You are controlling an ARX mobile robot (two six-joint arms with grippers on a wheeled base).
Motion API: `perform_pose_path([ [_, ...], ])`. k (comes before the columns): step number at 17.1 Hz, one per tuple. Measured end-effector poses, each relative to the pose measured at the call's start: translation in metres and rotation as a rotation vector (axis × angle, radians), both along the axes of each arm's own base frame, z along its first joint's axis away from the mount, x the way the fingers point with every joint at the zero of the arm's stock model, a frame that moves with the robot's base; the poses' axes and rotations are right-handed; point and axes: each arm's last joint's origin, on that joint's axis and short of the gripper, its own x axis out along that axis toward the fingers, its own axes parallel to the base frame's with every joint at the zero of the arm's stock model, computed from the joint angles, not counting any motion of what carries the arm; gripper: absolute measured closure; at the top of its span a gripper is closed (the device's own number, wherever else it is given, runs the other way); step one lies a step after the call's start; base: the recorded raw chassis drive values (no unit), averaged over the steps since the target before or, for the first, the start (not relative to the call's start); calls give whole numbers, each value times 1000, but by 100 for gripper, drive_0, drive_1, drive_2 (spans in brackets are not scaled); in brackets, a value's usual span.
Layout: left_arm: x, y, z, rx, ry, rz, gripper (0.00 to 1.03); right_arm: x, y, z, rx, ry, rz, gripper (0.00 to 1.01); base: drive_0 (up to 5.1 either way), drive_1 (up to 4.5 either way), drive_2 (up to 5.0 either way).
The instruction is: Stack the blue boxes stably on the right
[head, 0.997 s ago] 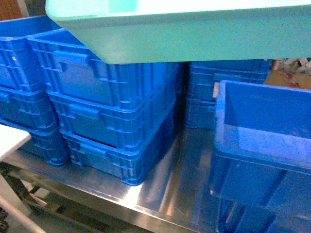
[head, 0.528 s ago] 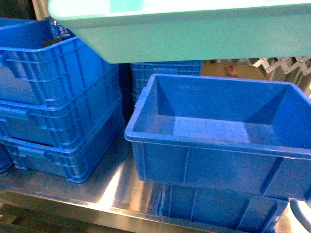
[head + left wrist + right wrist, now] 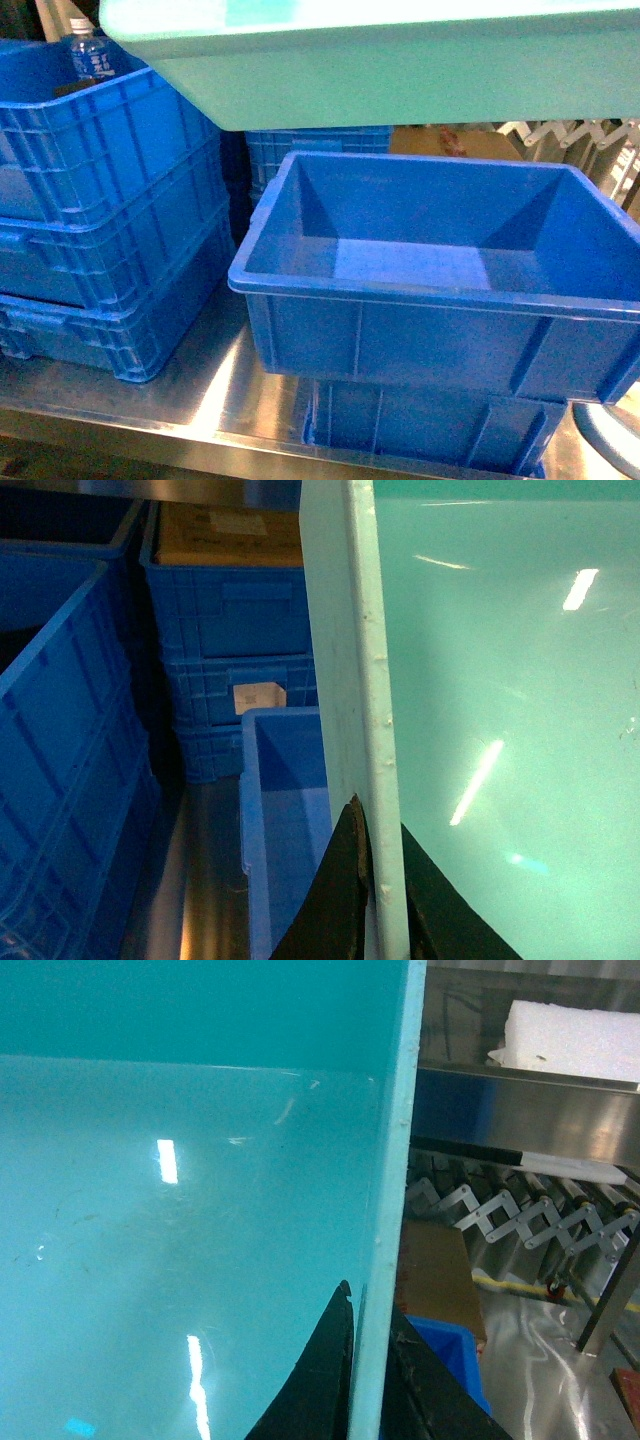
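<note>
A light turquoise blue box (image 3: 400, 70) hangs in the air across the top of the head view, level, with only its underside and wall showing. My left gripper (image 3: 380, 815) is shut on its left rim (image 3: 350, 660), one finger outside and one inside. My right gripper (image 3: 370, 1300) is shut on its right rim (image 3: 395, 1160) in the same way. The glossy inside of the box (image 3: 150, 1210) fills most of both wrist views. Neither gripper shows in the head view.
Below the held box, an open royal-blue crate (image 3: 430, 270) sits on another crate (image 3: 430, 430) on the steel table (image 3: 230, 400). Ribbed blue crates (image 3: 100, 200) are stacked at left, a water bottle (image 3: 90, 55) in the top one. An accordion conveyor (image 3: 520, 1210) stands at right.
The head view has swung right: the ribbed stacks slid to the left and the open royal-blue crate now lies under the held box. The box stays at the top of the view.
</note>
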Motion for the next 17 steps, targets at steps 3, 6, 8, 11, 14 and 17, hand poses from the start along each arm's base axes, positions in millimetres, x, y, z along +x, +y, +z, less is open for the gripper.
perform_pose_path([
  [3,0,0,0,0,0,0,101,0,0,0,0,-1,0,95,-178,-178,-178],
  [6,0,0,0,-1,-2,-1,101,0,0,0,0,1,-1,95,-116,-116,-116],
  [8,0,0,0,-1,-2,-1,101,0,0,0,0,1,-3,95,15,222,-192],
  [11,-1,0,2,-3,-9,0,101,-1,0,1,0,-10,0,95,3,416,-411],
  [14,-1,0,1,-2,-5,0,101,-1,0,1,0,-5,0,95,-10,404,-424],
  [17,-1,0,1,-2,-3,0,101,0,0,1,0,-3,0,95,-20,393,-433],
])
